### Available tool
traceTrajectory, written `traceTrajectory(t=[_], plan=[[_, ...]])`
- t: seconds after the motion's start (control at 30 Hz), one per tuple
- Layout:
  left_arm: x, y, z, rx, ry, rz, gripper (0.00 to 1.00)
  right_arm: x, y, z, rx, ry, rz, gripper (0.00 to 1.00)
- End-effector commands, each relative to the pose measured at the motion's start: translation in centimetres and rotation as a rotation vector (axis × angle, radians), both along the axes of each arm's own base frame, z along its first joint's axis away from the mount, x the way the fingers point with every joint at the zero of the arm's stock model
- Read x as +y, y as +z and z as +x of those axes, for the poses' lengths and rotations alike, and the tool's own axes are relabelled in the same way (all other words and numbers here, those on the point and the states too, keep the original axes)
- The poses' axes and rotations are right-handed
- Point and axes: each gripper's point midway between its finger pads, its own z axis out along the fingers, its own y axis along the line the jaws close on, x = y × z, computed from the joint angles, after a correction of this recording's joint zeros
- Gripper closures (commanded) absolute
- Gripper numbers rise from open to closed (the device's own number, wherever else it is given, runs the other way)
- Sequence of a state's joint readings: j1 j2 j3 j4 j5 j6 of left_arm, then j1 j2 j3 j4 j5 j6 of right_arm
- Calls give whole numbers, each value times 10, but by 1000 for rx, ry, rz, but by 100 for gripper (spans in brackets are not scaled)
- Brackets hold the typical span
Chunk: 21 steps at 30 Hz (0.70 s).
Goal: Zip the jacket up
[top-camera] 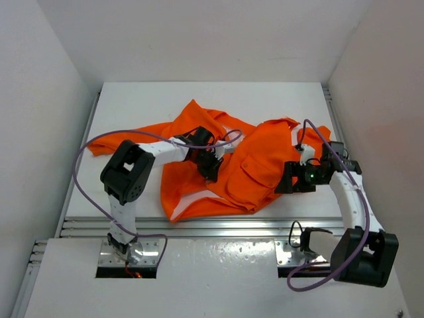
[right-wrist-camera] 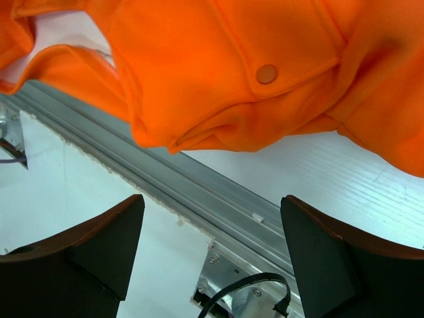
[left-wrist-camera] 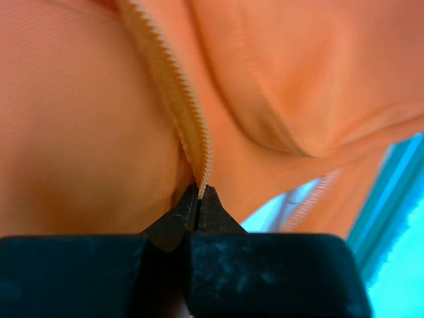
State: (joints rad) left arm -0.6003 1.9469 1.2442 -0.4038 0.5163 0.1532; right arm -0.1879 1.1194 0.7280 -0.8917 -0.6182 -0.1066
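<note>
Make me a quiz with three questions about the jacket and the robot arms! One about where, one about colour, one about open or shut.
1. Where is the left gripper clamped?
A. on the jacket zipper
B. on a cable
C. on the table edge

2. What colour is the jacket?
A. blue
B. orange
C. green

3. How is the right gripper?
A. shut on a sleeve
B. shut on a button
C. open, holding nothing

Answers:
1 A: the left wrist view shows the closed tips on the end of the zipper's teeth.
2 B: it is bright orange in the top view.
3 C: its fingers stand wide apart with nothing between them.
</note>
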Motion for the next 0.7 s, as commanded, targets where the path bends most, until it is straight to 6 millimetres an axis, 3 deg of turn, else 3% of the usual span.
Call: traceTrajectory(t=[0.0, 0.17, 0.23, 0.27, 0.3, 0.33, 0.43, 0.47, 0.6, 0.67], plan=[[-20, 48, -7, 1, -67, -166, 100, 10, 27, 13, -104, 23, 30, 17], [-43, 107, -40, 194, -88, -427, 100, 40, 56, 20, -123, -46, 217, 17], [-54, 131, -39, 215, -41, -530, 100, 50, 63, 20, -107, -66, 280, 18], [-53, 127, -49, 248, -17, -544, 100, 59, 62, 17, -85, -65, 304, 18], [-59, 157, -43, 152, -37, -641, 100, 62, 61, 17, -69, -83, 323, 18], [-61, 165, -46, 146, -15, -669, 100, 65, 61, 18, -74, -89, 332, 16], [-70, 185, -48, 197, 64, -740, 100, 80, 54, 12, -74, -100, 353, 13], [-71, 183, -48, 274, 124, -744, 100, 79, 46, 8, -74, -133, 332, 13], [-88, 195, -40, 315, 212, -801, 100, 83, 39, 14, -173, -118, 267, 10], [-95, 192, -37, 340, 228, -773, 100, 86, 39, 15, -183, -107, 270, 11]])
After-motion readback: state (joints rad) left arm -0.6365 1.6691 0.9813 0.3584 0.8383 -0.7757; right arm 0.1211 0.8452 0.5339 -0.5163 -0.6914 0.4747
